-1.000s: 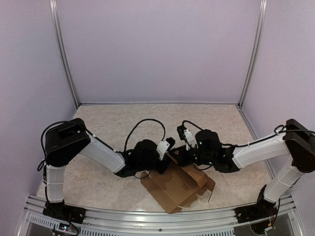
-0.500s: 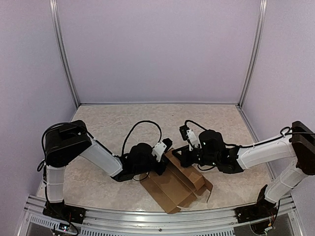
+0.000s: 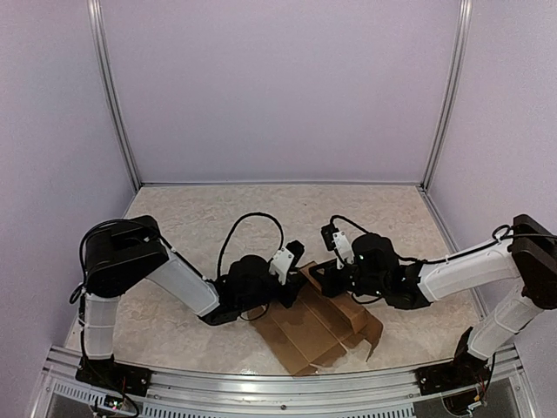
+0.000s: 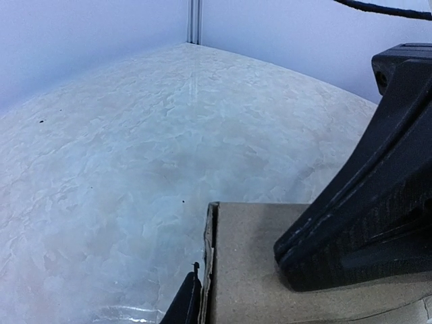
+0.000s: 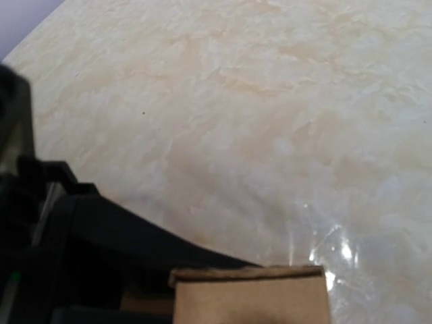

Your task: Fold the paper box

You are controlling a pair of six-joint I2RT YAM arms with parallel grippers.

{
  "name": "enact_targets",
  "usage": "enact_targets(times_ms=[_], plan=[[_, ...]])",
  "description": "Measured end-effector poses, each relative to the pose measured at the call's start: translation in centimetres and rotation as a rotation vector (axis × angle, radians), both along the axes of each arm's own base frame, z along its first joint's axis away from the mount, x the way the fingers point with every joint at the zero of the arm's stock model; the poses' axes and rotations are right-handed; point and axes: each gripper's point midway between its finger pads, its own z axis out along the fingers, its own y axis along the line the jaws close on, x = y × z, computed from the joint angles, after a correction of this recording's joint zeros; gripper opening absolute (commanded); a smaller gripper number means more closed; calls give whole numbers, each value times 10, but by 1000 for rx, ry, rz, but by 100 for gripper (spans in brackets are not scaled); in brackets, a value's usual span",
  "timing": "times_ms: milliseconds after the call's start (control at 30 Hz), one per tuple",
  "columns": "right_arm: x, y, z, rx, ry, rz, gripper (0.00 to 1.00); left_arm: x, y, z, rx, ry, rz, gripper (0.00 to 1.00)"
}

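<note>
- The box (image 3: 318, 326) lies at the near middle of the bench (image 3: 218, 218). It is a brown die-cut sheet, mostly flat, with its far corner raised between the two arms.
- The right end effector (image 3: 324, 275) is clenched. Its wrist view shows a flap (image 5: 250, 297) standing right at its tip, so I judge it is pinching that flap.
- The left end effector (image 3: 294, 261) sits at the same far corner from the left, with a cardboard edge close against one finger. It has opened part way and is not gripping.
- The step in hand looks like raising and creasing the far flap, early in the fold. The near panels are not yet stood up.
- The next move calls for one arm to pin the sheet while the other bends the flap along its score line.
</note>
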Motion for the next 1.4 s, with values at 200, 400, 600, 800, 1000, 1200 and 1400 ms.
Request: enact_targets(times_ms=[200, 400, 600, 800, 1000, 1200, 1400], plan=[[0, -3, -2, 3, 5, -7, 0, -1, -3, -5, -32, -5, 29, 13], [-2, -5, -1, 6, 5, -5, 0, -3, -4, -6, -54, -34, 80, 16], [-2, -5, -1, 8, 6, -4, 0, -13, -18, -10, -29, -84, 99, 22], [-3, -6, -1, 9, 11, -5, 0, -12, -17, -12, -23, -100, 124, 28], [-5, -8, 0, 6, 17, -5, 0, -8, -13, -12, -28, -110, 155, 29], [-7, -10, -1, 7, 23, -8, 0, -7, -11, -20, -17, -108, 165, 28], [-8, -11, -1, 13, 31, -12, 0, -6, -13, -23, -15, -106, 163, 4]])
